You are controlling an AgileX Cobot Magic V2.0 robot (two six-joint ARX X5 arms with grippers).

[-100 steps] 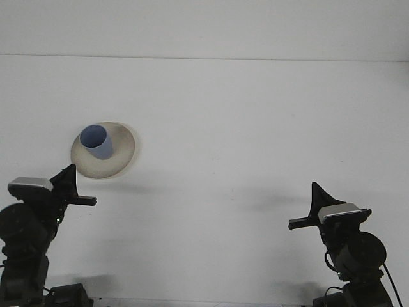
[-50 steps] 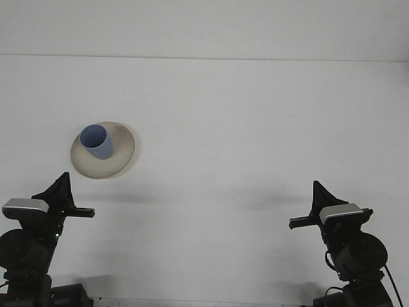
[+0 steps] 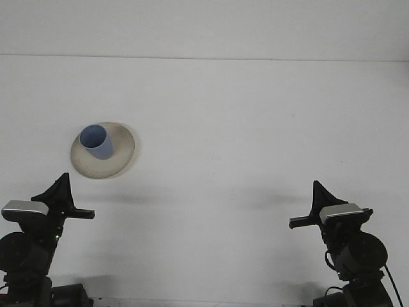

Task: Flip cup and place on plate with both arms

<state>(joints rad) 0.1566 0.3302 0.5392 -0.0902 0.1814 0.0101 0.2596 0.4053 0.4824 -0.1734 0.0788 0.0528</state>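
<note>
Two grippers are being held well above the near edge of the white table (image 3: 255, 128), neither touching anything. Left gripper (image 3: 61, 198): it has been drawn back and down from the plate over the last second, mostly in the first half of that span, and is now being parked well short of the rim; whether its jaws are apart or together cannot be told from this angle. Right gripper (image 3: 313, 208): it is being kept where it stood a second ago, well apart from the work; its jaw state likewise cannot be told.

Farther out, left of centre, the cream plate (image 3: 121, 160) is lying flat on the table. The blue cup (image 3: 97, 142) is being carried on it, mouth up and open toward the camera, seated near the plate's middle and apparently leaning slightly.

Judgement: with the cup already upright on the plate and the left arm being withdrawn, the task is being read as essentially complete, with only the retreat to rest remaining.
</note>
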